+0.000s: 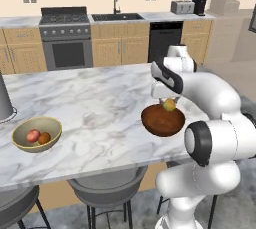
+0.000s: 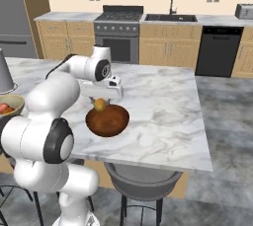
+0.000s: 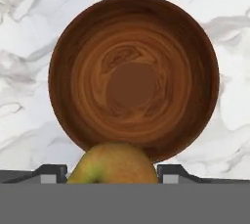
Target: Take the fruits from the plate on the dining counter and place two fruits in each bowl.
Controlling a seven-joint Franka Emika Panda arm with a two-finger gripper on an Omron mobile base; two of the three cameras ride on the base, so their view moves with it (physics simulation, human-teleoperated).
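My gripper hangs over the dining counter, shut on a yellow-green round fruit just above the dark reddish-brown bowl. In the hand view the fruit sits between the fingertips with the bowl straight below, nothing inside it. From the right, the fruit hovers over the bowl's far rim. At the counter's left, the tan-yellow bowl holds a red fruit and an orange one. The plate is out of view.
A grey cone-shaped object stands at the counter's left edge behind the tan bowl. Grey stools are tucked under the near edge. Wall cabinets, a stove and a sink lie beyond the counter.
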